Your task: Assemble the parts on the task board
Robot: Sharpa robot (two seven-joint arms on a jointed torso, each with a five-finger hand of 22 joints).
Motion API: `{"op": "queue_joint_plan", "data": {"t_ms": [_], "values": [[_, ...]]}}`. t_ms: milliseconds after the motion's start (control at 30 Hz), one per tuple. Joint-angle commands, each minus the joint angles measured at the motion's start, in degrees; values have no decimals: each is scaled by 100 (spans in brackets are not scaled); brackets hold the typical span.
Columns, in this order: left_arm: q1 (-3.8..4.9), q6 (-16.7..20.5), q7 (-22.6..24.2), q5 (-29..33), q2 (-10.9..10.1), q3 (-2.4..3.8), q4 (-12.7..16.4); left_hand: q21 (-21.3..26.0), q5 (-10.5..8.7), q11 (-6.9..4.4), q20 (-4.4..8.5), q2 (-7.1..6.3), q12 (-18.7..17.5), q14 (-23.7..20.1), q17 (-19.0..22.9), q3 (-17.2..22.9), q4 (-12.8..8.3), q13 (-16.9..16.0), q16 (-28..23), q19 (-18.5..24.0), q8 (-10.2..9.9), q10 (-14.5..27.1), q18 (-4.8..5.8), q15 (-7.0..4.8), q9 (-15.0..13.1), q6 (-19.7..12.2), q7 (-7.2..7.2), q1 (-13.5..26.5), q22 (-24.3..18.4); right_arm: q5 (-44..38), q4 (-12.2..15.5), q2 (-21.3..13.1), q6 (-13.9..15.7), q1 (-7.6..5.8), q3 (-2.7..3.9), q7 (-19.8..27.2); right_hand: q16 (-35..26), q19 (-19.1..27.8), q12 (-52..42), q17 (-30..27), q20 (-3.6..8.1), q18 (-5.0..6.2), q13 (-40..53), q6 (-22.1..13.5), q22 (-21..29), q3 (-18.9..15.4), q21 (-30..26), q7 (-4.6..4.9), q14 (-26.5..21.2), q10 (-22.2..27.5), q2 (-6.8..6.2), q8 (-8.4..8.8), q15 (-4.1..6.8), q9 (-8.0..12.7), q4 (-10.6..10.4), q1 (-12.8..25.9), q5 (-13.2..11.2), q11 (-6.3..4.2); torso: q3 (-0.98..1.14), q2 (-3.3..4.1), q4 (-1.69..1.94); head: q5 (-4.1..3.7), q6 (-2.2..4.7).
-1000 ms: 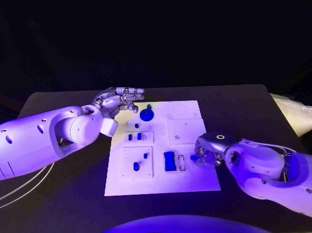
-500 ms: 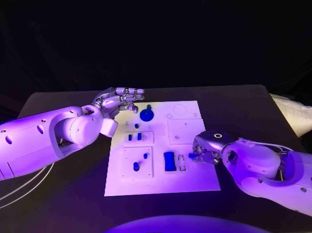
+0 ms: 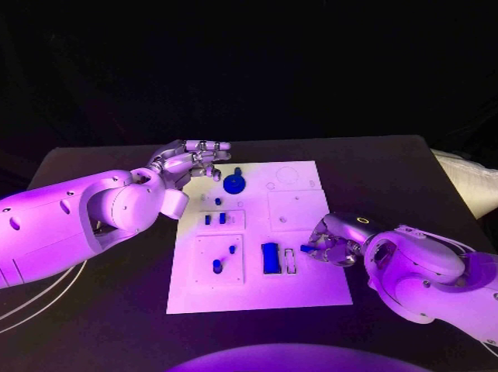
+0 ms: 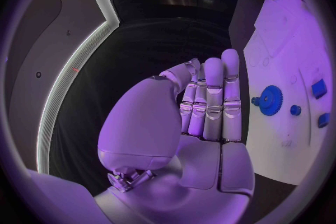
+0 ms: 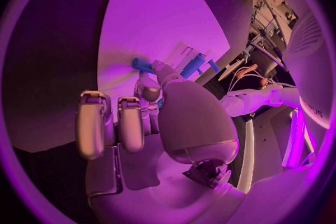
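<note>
Left hand [image 3: 191, 163] empty, fingers straight together; right hand [image 3: 337, 246] pinching.

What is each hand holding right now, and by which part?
Right hand pinches a small blue part by one end. Left hand holds nothing.

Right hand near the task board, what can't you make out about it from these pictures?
- Head view: the right hand has its fingertips under its own palm; contact with the small blue part unclear.
- Right wrist view: thumb covers the grip on that part.
- Task board slots too small to read.
</note>
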State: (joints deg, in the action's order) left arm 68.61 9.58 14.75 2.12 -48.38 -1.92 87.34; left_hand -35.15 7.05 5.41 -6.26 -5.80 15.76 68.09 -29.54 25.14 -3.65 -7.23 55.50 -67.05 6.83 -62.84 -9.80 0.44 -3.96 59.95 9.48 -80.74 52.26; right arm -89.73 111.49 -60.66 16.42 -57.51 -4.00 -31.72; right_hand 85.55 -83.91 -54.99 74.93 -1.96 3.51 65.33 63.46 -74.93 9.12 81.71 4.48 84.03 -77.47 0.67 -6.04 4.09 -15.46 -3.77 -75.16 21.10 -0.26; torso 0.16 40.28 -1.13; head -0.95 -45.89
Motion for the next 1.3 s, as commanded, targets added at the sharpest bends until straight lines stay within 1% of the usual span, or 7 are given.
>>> {"op": "queue_joint_plan", "data": {"t_ms": [33,200,467,600,800,933,1300], "values": [[1,-101,17,-27,17,2,8,16,16,5,-2,28,34,-41,5,3,-12,-9,38,41,24,25,-66,18,6,-37,14,40,0,1492,70,-19,450,-9,-12,88,26,-62,-44,808,1,-41,32,66,-66,250,-14,15,457,-36,-113,37,-1,-27,-41,143,40,10,-3,4,1,-3,-1],[1,-100,14,-28,18,1,8,17,17,5,-1,30,40,-44,7,8,-20,-10,39,42,24,29,-67,17,6,-39,14,33,0,2133,128,-25,577,-25,-10,166,36,-61,-78,828,-3,-39,64,90,-63,437,-18,25,461,-59,-228,61,-9,-37,-125,346,-14,24,-4,1,11,-6,-13],[1,-100,10,-32,12,0,16,17,17,5,-1,30,40,-44,7,8,-20,-10,39,42,24,29,-67,17,6,-39,14,33,0,2473,149,16,558,-29,-10,175,38,-64,-114,832,-5,-40,93,103,-70,475,-14,27,462,-76,-266,66,-11,-44,-157,426,9,27,-17,0,24,-1,-31],[1,-98,9,-33,8,-1,20,17,17,5,-1,30,40,-44,7,8,-20,-10,39,42,24,29,-67,17,6,-39,14,33,0,2523,140,61,558,-30,-10,160,41,-70,-180,837,-5,-43,141,131,-84,496,-6,20,464,-105,-291,59,-10,-56,-189,499,13,23,-9,-5,7,23,-53],[1,-101,6,-34,8,-1,30,17,17,5,-1,30,40,-44,7,8,-20,-10,39,42,24,29,-67,17,6,-39,14,33,0,2517,101,148,320,-31,-10,44,37,-77,-207,833,-3,-46,165,171,-100,470,3,12,463,-135,-328,55,-7,-77,-328,743,20,19,-14,-3,19,39,-70],[1,-97,-2,-34,2,-1,29,17,17,5,-1,30,40,-44,7,8,-20,-10,39,42,24,29,-67,17,6,-39,14,33,0,2466,64,208,191,-31,-10,-16,38,-87,-221,836,-1,-51,175,198,-126,444,18,2,465,-152,-327,45,-3,-90,-388,835,29,14,-5,-2,10,50,-80],[1,-121,-27,-48,-2,-1,34,20,16,9,-2,30,50,-52,11,9,-26,-11,40,44,25,37,-66,18,7,-45,19,33,1,2361,-16,333,68,-32,-10,-107,47,-94,-391,851,9,-54,296,278,-146,426,30,-32,468,-221,-319,-2,14,-123,-415,882,25,-10,-6,-3,11,50,-105]]}}
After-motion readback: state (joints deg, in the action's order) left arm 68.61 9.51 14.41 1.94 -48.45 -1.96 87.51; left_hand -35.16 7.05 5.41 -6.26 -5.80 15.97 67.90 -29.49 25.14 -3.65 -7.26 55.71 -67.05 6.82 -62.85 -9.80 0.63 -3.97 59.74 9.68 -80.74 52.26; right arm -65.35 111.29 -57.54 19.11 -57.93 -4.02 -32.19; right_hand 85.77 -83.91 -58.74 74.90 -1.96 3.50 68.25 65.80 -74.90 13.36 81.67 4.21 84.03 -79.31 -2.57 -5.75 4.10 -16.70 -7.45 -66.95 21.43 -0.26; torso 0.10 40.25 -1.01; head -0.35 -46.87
